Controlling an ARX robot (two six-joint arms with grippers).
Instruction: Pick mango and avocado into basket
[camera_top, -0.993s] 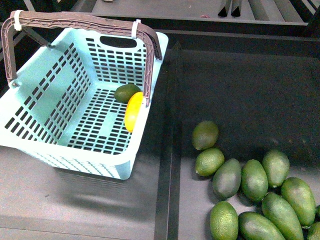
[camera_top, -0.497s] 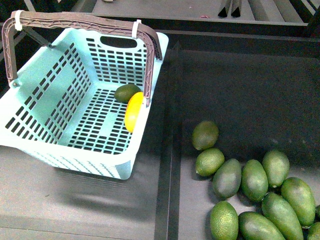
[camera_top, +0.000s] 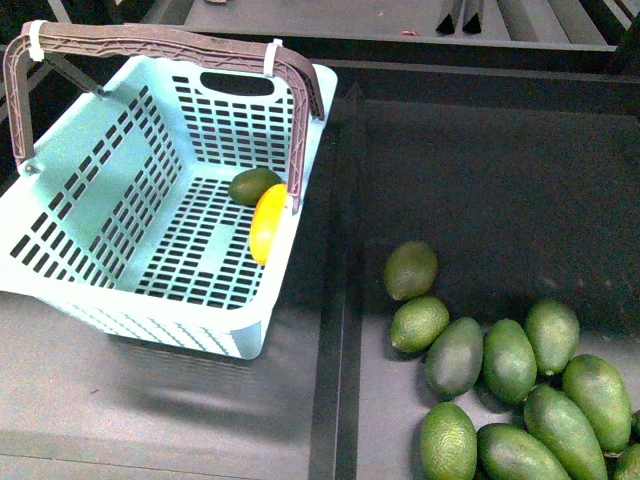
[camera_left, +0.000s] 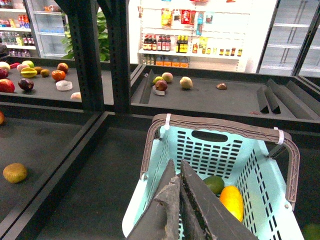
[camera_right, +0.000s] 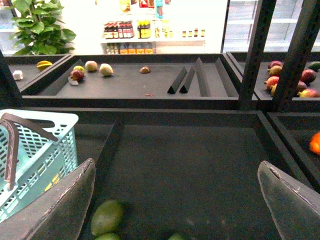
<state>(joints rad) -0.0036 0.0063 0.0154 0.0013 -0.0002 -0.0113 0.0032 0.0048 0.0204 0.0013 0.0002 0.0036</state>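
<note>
Front view: dark grey worktop (camera_top: 150, 400) split by raised black dividers; no arm in frame. Basket (camera_top: 70, 190) sits on it, mango (camera_top: 266, 222) and avocado (camera_top: 252, 185) inside on the floor, touching, against the handle-side wall. Loose avocado pile (camera_top: 500, 390) lies in the next bay.

Left wrist view: shop interior, lit shelves of bottles behind, fruit on dark trays. Left end effector (camera_left: 179, 210) closed, fingers together, holding nothing; basket just beyond it, mango (camera_left: 231, 202) and avocado (camera_left: 214, 184) just past its tips.

Right wrist view: same shop, potted plant at back. Right end effector (camera_right: 175, 200) spread wide, empty, over the dark bay; green avocados below it, basket (camera_right: 45, 150) off to one side.
</note>
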